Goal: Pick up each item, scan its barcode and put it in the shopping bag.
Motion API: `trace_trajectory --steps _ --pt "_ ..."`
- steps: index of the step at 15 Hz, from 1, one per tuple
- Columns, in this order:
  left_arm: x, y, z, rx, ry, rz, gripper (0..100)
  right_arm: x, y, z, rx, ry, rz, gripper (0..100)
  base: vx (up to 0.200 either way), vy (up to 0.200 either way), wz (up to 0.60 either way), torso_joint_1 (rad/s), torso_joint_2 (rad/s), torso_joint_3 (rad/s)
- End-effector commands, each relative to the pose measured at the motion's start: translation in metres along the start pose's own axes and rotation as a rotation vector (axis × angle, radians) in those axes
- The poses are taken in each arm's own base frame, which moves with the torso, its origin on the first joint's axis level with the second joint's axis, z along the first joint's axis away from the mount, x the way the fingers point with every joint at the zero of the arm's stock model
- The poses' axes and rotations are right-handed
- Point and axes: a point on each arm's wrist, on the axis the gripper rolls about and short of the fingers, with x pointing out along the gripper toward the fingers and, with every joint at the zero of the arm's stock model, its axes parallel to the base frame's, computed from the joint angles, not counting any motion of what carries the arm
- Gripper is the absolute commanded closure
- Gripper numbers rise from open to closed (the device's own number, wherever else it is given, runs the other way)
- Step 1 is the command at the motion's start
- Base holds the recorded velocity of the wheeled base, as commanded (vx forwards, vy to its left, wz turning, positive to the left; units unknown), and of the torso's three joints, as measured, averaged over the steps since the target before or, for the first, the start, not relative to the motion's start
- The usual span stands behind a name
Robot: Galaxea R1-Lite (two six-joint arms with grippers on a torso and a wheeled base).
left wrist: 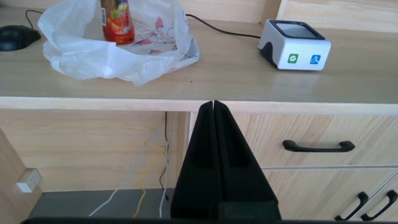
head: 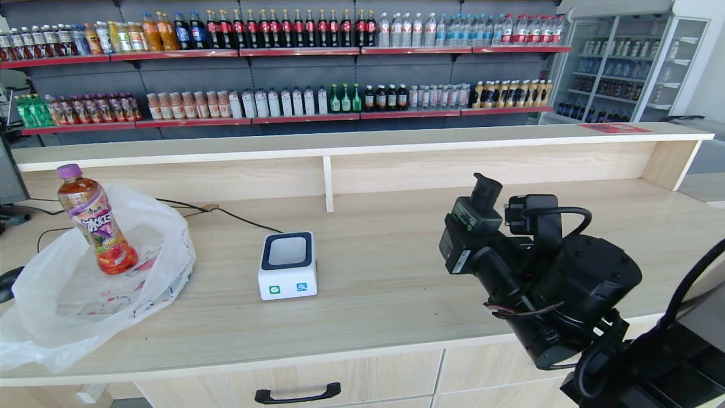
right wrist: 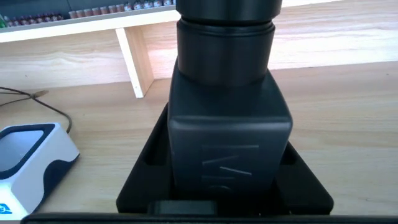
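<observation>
Left gripper [left wrist: 214, 104]: held level in front of the worktop's front edge, pointing forward; its 2 fingers are pressing together with nothing between them.
Right gripper [head: 486, 191]: hovering over the worktop's right part, near the front edge, and tilting upward; its fingers are partly apart, with a black item between them.
Worktop [head: 396, 266]: light wood, running left to right, with a raised ledge [head: 362, 144] standing along its back edge.
Shopping bag [head: 68, 306]: thin white plastic, lying crumpled and open at the worktop's left end and reaching close to the front edge.
Bottle [head: 96, 226]: 1 orange-red drink with a purple cap, standing inside the shopping bag, toward the bag's back side.
Scanner [head: 288, 265]: small white box with a dark-rimmed window facing up, sitting mid-worktop, apart from the bag on its right side.
Cable [head: 226, 214]: black, trailing across the worktop behind the bag toward the back edge.
Drawer handle [head: 297, 392]: black, sitting under the front edge, below the scanner.
Shelves [head: 294, 54]: 2 red-edged rows behind the ledge, carrying many drink bottles.
</observation>
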Motion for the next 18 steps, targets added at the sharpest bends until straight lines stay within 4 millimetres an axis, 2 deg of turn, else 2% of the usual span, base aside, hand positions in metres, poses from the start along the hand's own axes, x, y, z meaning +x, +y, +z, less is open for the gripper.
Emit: trace_trajectory --steps 1,3,6,9,11,14,18 --pt "0.0 0.0 0.0 0.0 -0.001 0.0 100 -0.023 -0.003 0.02 0.018 -0.024 0.027 100 0.0 0.0 0.0 0.0 0.0 0.0" --pt "0.0 0.0 0.0 0.0 -0.001 0.0 100 -0.048 -0.006 0.027 0.018 -0.01 0.06 100 0.0 0.0 0.0 0.0 0.0 0.0" --pt "0.0 0.0 0.0 0.001 0.002 0.0 100 -0.067 -0.013 0.046 0.046 -0.054 0.076 100 0.0 0.0 0.0 0.0 0.0 0.0" --pt "0.0 0.0 0.0 0.001 0.002 0.0 100 -0.086 -0.028 0.054 0.052 -0.065 0.061 100 0.0 0.0 0.0 0.0 0.0 0.0" --pt "0.0 0.0 0.0 0.001 0.002 -0.001 100 -0.089 -0.035 0.053 0.047 -0.057 0.04 100 0.0 0.0 0.0 0.0 0.0 0.0" --pt "0.0 0.0 0.0 0.001 0.002 0.0 100 -0.09 -0.035 0.055 0.07 -0.065 0.043 100 0.0 0.0 0.0 0.0 0.0 0.0" --pt "0.0 0.0 0.0 0.001 0.002 0.0 100 -0.101 -0.034 0.061 0.135 -0.077 0.091 100 0.0 0.0 0.0 0.0 0.0 0.0"
